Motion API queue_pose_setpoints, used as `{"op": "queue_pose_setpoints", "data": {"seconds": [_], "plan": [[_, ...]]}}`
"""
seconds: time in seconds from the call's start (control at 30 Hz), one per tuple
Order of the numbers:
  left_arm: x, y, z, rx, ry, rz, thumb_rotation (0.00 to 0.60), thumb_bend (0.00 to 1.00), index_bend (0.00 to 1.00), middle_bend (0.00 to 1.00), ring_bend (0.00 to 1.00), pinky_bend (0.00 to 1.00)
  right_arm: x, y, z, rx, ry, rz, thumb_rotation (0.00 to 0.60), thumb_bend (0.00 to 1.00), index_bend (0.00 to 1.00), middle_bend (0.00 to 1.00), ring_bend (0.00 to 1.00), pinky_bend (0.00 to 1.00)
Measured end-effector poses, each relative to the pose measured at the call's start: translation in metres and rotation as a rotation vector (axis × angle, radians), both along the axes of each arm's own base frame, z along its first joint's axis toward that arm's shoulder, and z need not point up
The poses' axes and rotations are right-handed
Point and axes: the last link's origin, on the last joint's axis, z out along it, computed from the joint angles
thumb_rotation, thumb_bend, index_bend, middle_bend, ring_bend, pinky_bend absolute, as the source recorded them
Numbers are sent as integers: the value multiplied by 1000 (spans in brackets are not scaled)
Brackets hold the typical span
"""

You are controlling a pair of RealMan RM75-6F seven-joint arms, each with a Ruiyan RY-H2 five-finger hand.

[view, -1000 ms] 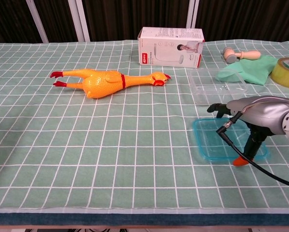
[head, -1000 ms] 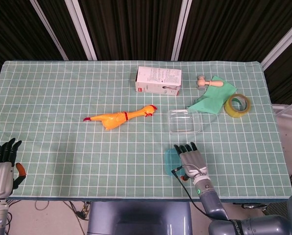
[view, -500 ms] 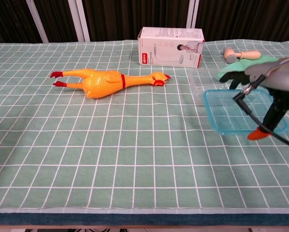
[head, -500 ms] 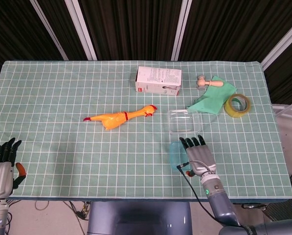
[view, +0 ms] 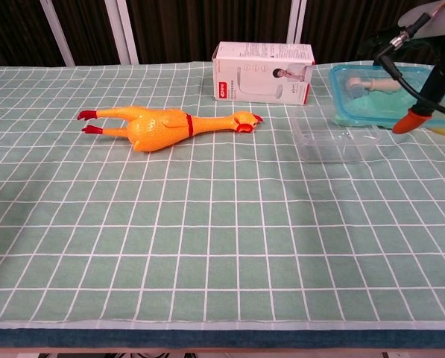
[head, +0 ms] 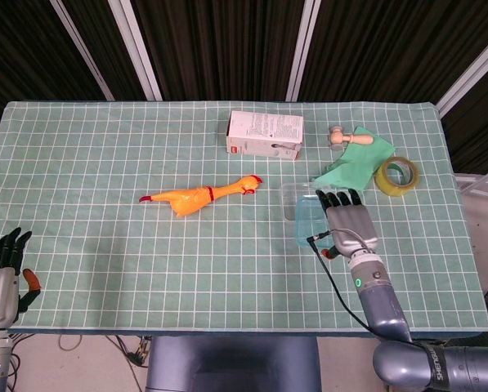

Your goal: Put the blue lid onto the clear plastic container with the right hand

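Blue lid [head: 310, 221] now raised above container [view: 328, 139].

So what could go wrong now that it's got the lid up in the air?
The right hand holds the blue lid above the clear plastic container, apparently by one edge, so it might slip or tilt. The lid may also land askew on the rim, or nudge the light container towards the green cloth.

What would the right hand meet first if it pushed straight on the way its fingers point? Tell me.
Judging by the head view, the right hand, holding the blue lid, points toward the table's far edge. The green cloth looks to lie first in that line. The hand is raised, so it might pass over it; depth is unclear.
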Motion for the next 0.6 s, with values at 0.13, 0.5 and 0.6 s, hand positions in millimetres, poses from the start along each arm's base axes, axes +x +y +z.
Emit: {"op": "queue_pose_setpoints", "data": {"seconds": [0.13,0.5,0.6], "plan": [[-3,3,3,17,-11,20,600,792,93,0,0,0,1,-21,3,1,9,-13,600,183,0,475,104,0],[-12,11,8,34,-16,84,600,791,93,0,0,0,-3,-76,2,-4,29,-23,600,183,0,476,86,0],[-14,13,8,34,-12,100,600,792,93,0,0,0,-7,-87,-2,1,37,-25,600,183,0,475,66,0]]}}
